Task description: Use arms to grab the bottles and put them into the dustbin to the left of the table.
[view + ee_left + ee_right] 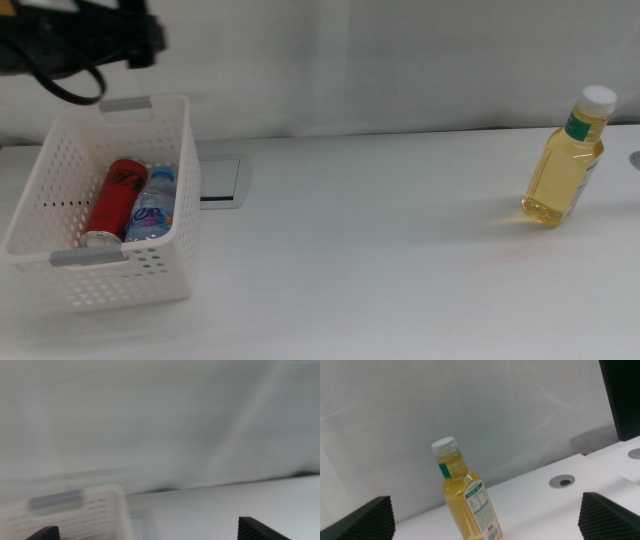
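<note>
Tools on both arms stand spread wide and hold nothing. We see the right tool only in its own wrist view, where its two dark jaws sit far apart at the frame's corners with the yellow-liquid bottle standing between and beyond them, not yet touched. The left tool is likewise released; its wrist view, blurred, shows the white dustbin near its jaws. In the middle view, a dark part of the left arm hangs above the dustbin at the left of the table.

Inside the dustbin lie the red soda can and the clear water bottle, side by side. The yellow-liquid bottle, white-capped with a green neck band, stands alone far to the right, well apart from the dustbin.

We judge the main risk to be tipping: the bottle is tall and narrow, so one jaw touching first could knock it over or roll it off the table's right edge. A grip high on the tapered neck could slip. The long carry across the table adds the chance of a drop short of the dustbin.
</note>
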Action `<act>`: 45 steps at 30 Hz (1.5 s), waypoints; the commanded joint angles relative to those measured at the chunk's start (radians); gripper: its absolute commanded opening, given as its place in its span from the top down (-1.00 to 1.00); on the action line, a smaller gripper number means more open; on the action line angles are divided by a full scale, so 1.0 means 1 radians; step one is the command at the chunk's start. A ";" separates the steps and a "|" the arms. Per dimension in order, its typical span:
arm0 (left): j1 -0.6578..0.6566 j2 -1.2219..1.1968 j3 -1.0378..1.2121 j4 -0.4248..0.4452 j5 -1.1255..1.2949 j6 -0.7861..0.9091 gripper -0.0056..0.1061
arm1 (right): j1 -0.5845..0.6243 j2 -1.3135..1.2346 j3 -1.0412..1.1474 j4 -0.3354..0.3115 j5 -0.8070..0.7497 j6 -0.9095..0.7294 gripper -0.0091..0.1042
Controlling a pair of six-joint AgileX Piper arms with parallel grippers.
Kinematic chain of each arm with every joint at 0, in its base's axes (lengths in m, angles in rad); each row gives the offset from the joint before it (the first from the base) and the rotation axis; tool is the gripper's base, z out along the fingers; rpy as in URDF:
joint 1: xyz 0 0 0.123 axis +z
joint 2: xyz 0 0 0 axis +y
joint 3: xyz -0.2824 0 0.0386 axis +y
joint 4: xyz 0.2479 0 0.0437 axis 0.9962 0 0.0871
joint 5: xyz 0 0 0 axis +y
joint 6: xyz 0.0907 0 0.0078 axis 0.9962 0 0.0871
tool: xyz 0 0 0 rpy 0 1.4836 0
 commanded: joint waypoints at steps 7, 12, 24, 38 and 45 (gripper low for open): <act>-0.251 -0.058 -0.005 -0.001 0.012 0.026 -0.76 | -0.004 -0.005 -0.121 -0.008 0.132 -0.015 -0.98; -0.395 -0.063 -0.005 -0.001 0.012 0.057 -0.67 | -0.004 0.007 -0.274 -0.098 0.382 -0.015 -0.98; -0.527 -0.146 0.180 -0.006 -0.067 0.069 -0.66 | -0.004 0.261 -0.462 -0.139 0.719 -0.121 -0.98; -0.527 -0.268 0.344 -0.002 -0.152 0.076 -0.66 | -0.003 0.705 -0.462 0.147 0.368 -0.505 -0.98; -0.527 -0.268 0.344 -0.002 -0.168 0.080 -0.66 | -0.003 0.876 -0.462 0.182 0.227 -0.514 -0.98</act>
